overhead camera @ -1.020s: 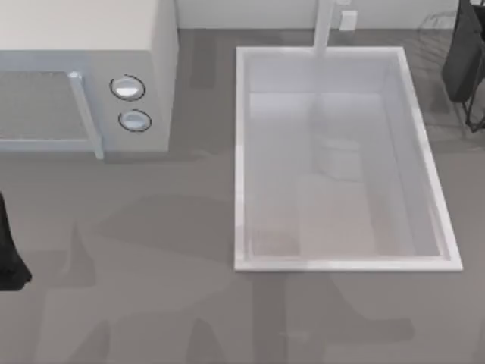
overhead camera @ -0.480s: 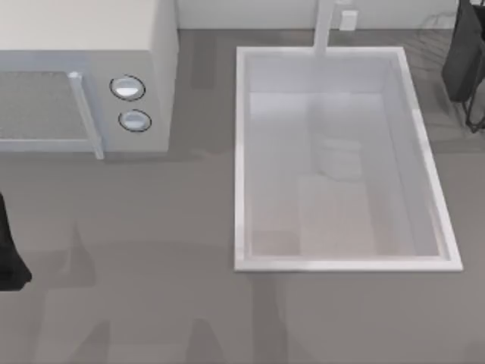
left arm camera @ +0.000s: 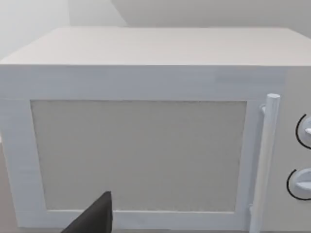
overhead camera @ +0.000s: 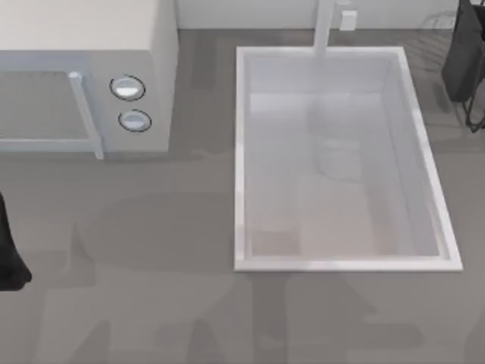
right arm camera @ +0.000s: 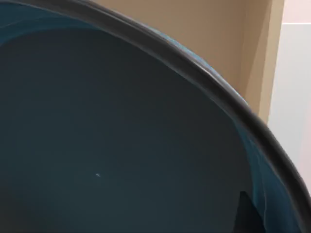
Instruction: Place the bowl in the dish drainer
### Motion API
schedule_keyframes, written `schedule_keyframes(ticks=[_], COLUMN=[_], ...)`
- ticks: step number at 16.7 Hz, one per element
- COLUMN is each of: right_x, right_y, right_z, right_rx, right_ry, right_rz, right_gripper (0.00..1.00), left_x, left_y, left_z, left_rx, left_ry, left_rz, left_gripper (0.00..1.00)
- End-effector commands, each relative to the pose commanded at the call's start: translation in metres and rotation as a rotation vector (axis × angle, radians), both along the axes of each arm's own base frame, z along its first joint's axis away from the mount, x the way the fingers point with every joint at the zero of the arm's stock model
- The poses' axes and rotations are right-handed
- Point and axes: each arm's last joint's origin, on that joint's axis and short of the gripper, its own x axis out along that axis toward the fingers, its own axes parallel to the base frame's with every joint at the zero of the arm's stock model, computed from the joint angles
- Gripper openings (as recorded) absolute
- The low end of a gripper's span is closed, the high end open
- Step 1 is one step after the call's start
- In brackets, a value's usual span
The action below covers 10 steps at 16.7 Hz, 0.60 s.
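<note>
From above, a boxy white microwave oven with two round dials stands at the far left of the grey table, and a large white rectangular sink basin with a pale faucet at its far edge lies right of centre. The left arm sits parked as a dark shape at the left edge. The dish drainer shows as a dark mass with thin dark wires at the far right corner; the right gripper is out of this view. Over the last second the left arm has stayed where it was; only the soft shadows on the near part of the table have shifted. The left wrist camera faces the microwave's door and upright handle, with a dark wedge of the left gripper at the edge of the shot; whether it is wide or narrow cannot be told. The right wrist camera looks closely into the round, glossy deep-blue bowl, its dark rim curving across, with a beige wall beyond. The bowl is therefore up by the right gripper, out of the view from above, probably carried, though the grip itself cannot be told. The bowl still has to be brought to the dish drainer, so the task is not yet finished.
</note>
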Motion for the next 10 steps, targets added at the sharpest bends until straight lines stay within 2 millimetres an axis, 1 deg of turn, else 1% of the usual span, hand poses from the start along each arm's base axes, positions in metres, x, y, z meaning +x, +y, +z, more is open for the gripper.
schedule_keyframes(ticks=[2,5,8,10], right_x=[0.033,0.085,0.124,0.140], right_y=[-0.010,-0.016,-0.007,0.004], right_z=[-0.022,-0.069,-0.120,-0.149], right_rx=[0.001,-0.003,-0.009,-0.008], right_ry=[0.002,-0.002,-0.015,-0.014], right_rz=[-0.003,-0.004,-0.002,0.000], right_gripper=[0.00,0.00,0.00,0.00], left_x=[0.000,0.000,0.000,0.000], left_y=[0.000,0.000,0.000,0.000], left_z=[0.000,0.000,0.000,0.000], left_rx=[0.000,0.000,0.000,0.000], left_ry=[0.000,0.000,0.000,0.000], left_rz=[0.000,0.000,0.000,0.000], left_gripper=[1.00,1.00,1.00,1.00])
